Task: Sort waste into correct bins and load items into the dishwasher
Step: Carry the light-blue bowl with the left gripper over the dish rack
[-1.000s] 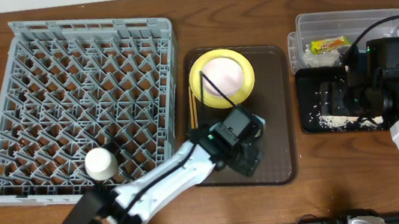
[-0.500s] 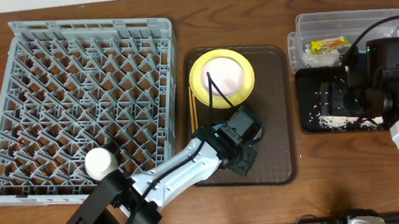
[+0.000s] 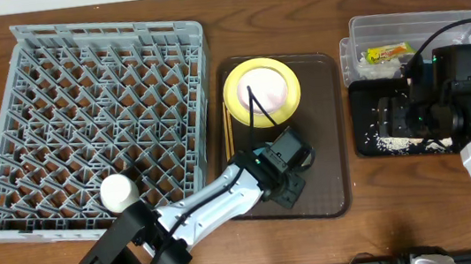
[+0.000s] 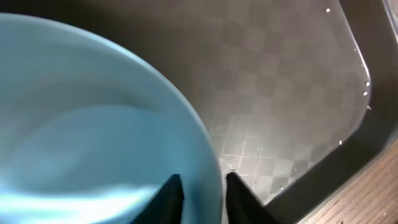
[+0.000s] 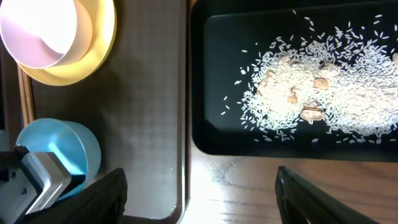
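Note:
My left gripper (image 3: 287, 175) is low over the brown serving tray (image 3: 323, 122), shut on the rim of the light-blue bowl (image 4: 93, 124), one finger inside and one outside (image 4: 202, 199). The bowl also shows in the right wrist view (image 5: 62, 149). The pale-yellow plate (image 3: 261, 93) holds the pale-pink bowl (image 3: 264, 89). The chopsticks (image 3: 229, 133) lie along the tray's left edge. My right gripper (image 3: 394, 118) is open and empty (image 5: 199, 186) over the black tray (image 3: 369, 134), which holds rice grains (image 5: 323, 87) and scraps (image 5: 311, 112). The snack wrapper (image 3: 388, 52) lies in the clear tub (image 3: 419, 22).
The grey dish rack (image 3: 101, 121) fills the left side, with a small white round vessel (image 3: 119, 191) near its front edge. A black cable (image 3: 252, 105) from my left arm crosses the plate. A few grains lie on the serving tray (image 4: 354, 62).
My left gripper has slid slightly toward the table's front over the light-blue bowl, which it now hides from overhead. The right arm has not moved.

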Robot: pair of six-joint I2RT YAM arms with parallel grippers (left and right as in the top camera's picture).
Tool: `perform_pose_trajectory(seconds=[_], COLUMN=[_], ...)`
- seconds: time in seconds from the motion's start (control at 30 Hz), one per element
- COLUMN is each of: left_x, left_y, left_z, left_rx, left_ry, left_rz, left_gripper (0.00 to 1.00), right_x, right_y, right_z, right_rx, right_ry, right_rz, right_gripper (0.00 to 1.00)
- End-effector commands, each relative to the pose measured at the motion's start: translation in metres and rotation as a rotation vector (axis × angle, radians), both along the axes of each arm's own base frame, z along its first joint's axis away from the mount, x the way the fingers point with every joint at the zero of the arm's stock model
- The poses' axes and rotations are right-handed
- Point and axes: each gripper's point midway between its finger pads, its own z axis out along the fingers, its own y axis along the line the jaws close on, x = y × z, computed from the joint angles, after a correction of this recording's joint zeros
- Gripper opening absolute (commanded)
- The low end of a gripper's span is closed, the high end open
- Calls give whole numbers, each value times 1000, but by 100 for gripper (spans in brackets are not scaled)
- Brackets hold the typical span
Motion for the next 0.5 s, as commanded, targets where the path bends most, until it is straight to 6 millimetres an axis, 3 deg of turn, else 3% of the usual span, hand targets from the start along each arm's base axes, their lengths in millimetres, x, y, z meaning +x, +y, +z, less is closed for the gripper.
perform_pose_trajectory(seconds=[0.0, 0.1, 0.27, 0.37, 0.47], left_x=[-5, -5, -4, 1, 5], left_y=[5, 5, -1, -7, -12], left_z=[-9, -9, 0, 25, 62], left_rx=[31, 31, 12, -20, -66], left_ry=[5, 8, 8, -14, -49], left_rz=[-7, 0, 4, 4, 4], left_gripper=[13, 6, 6, 6, 6], right_x=[-1, -1, -1, -1, -1], right_y=[-4, -4, -4, -4, -4], right_z=[2, 2, 2, 1, 1], right_rx=[0, 0, -1, -1, -1], right_ry=[-1, -1, 1, 2, 2], right_rz=[-24, -24, -23, -23, -23], right_gripper=[74, 73, 74, 74, 74])
